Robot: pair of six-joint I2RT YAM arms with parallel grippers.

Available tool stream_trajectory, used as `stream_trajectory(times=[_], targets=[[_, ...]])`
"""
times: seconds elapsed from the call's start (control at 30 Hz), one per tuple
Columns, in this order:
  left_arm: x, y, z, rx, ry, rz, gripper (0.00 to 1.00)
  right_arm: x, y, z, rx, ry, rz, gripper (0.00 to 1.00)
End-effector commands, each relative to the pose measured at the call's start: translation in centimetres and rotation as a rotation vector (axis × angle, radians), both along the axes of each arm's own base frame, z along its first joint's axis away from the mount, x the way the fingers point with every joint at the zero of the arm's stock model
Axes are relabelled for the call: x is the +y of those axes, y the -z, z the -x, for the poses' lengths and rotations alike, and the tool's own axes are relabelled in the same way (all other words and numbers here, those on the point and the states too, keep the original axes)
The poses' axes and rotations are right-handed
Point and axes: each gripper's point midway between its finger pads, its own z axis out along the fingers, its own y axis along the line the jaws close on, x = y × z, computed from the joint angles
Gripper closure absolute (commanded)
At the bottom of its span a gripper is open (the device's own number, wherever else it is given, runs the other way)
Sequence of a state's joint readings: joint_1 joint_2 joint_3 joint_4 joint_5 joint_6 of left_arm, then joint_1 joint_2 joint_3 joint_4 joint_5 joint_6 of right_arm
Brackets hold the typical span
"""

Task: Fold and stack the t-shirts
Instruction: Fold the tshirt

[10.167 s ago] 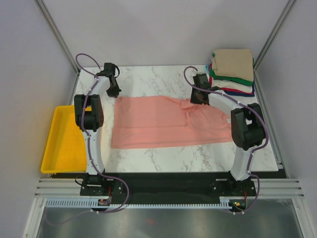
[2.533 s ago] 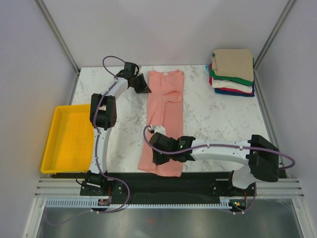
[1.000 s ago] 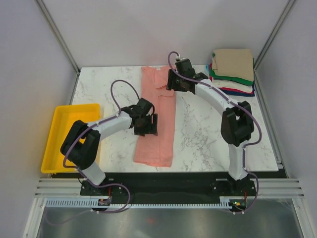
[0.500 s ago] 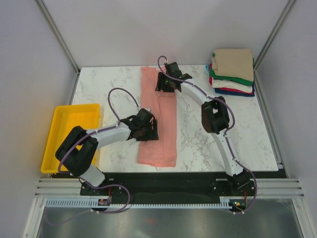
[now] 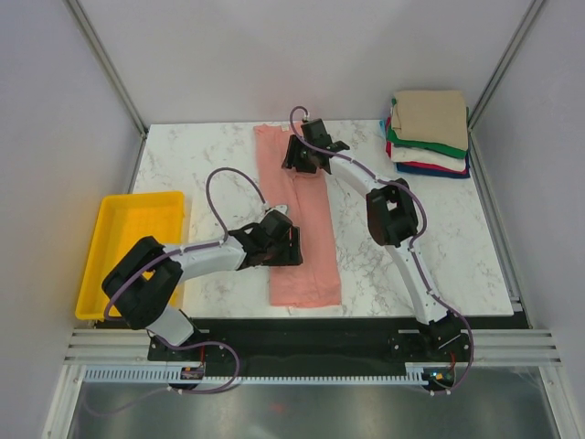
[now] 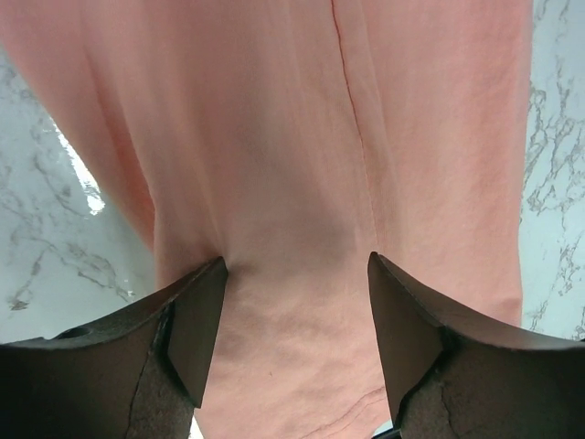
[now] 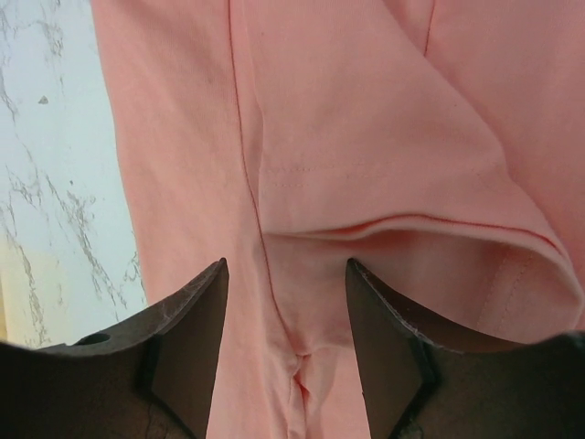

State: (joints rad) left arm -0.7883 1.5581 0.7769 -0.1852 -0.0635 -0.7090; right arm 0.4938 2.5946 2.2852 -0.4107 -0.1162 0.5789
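**Two grippers down on the pink shirt**

Both arms reach out over the marble table [image 5: 430, 247]. The salmon-pink shirt [image 5: 306, 229] lies as a long narrow strip from the far edge to the near edge, its near end angled a little to the right.

The left gripper [image 5: 285, 245] sits on the near half of the strip with its jaws spread wide. Its wrist view shows both fingers [image 6: 196, 329] set down on the cloth, a smooth stretch of pink between them and nothing pinched.

Up at the far end, the right gripper [image 5: 298, 155] is on the shirt too, jaws also apart. A small pucker of fabric rises between its fingers, and a folded sleeve hem [image 7: 393, 224] lies just ahead.

Over in the far right corner sits the stack of folded shirts [image 5: 430, 128], tan on top, then green, white, red and blue. A yellow tray [image 5: 114, 274] rests at the table's left edge.
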Motion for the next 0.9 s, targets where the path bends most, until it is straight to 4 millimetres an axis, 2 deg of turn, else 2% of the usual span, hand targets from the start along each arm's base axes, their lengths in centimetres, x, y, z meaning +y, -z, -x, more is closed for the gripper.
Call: stream_trajectory(times=[0.0,0.33,0.5,0.6,0.7,0.73,0.83,0.87], targets=[[4.0,6.1,6.7,0.246,-0.004,-0.18,0.28,0.8,-1.0,-1.5,-0.05,0.034,-0.043,0.38],[3.6,6.8,8.6,0.261,0.021,-0.193,0.3,-1.3,-2.9,-3.3,-0.084,0.104,-0.057,0.38],[3.8,6.9,9.0,0.267,0.017,-0.195,0.3,-1.9,-2.5,-3.8,-0.084,0.122,-0.061,0.38],[3.8,6.9,9.1,0.267,0.021,-0.198,0.31,-1.9,-1.8,-4.1,-0.083,0.129,-0.062,0.41],[4.0,7.2,9.4,0.274,0.018,-0.203,0.31,-1.9,-1.4,-4.5,-0.088,0.14,-0.063,0.48],[4.0,7.3,9.5,0.278,0.02,-0.206,0.31,-1.9,-1.3,-4.6,-0.089,0.143,-0.064,0.58],[4.0,7.5,9.8,0.285,0.022,-0.212,0.32,-1.9,-1.2,-4.7,-0.088,0.152,-0.078,0.75],[4.1,7.7,10.0,0.288,0.023,-0.217,0.32,-1.7,-1.8,-4.9,-0.1,0.148,-0.1,0.78]])
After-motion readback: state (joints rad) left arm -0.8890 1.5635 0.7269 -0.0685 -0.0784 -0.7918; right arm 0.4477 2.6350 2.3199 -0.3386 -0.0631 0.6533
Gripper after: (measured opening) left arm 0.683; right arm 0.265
